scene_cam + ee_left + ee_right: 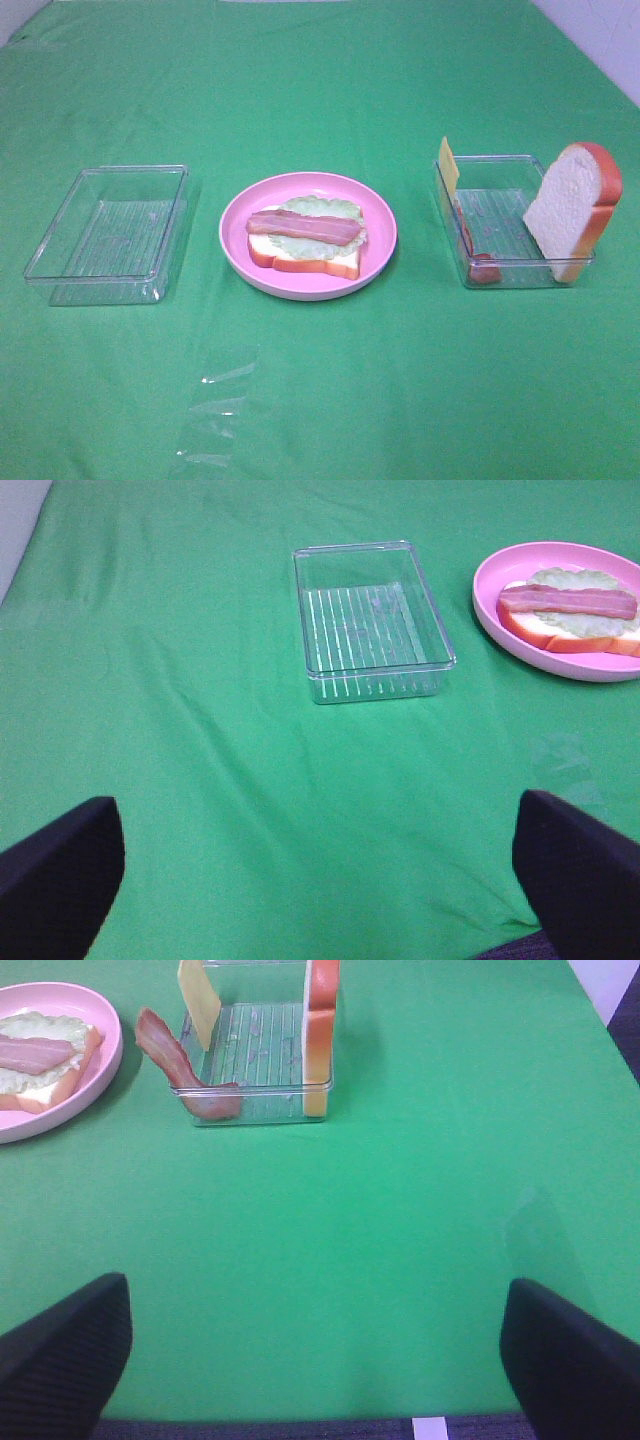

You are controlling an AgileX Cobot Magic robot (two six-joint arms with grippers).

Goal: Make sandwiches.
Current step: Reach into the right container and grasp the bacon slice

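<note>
Left gripper (315,850): jaws stood wide apart, nothing held, over the green cloth (320,380). Left tray (105,235), clear: set on the cloth. Pink plate (232,225), centre: part-built sandwich (305,242) laid on it, with bread slice (300,263), lettuce (322,208), bacon strip (303,228) on top. Right tray (480,200), clear: cheese slice (448,165), second bacon strip (482,268) and upright spare bread slice (572,210) leaned inside. Right gripper (315,1330): jaws likewise wide apart, nothing held.

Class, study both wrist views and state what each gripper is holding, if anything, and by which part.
Nothing is held. The left gripper and right gripper both stand open above the green cloth, with nothing between their fingers.
</note>
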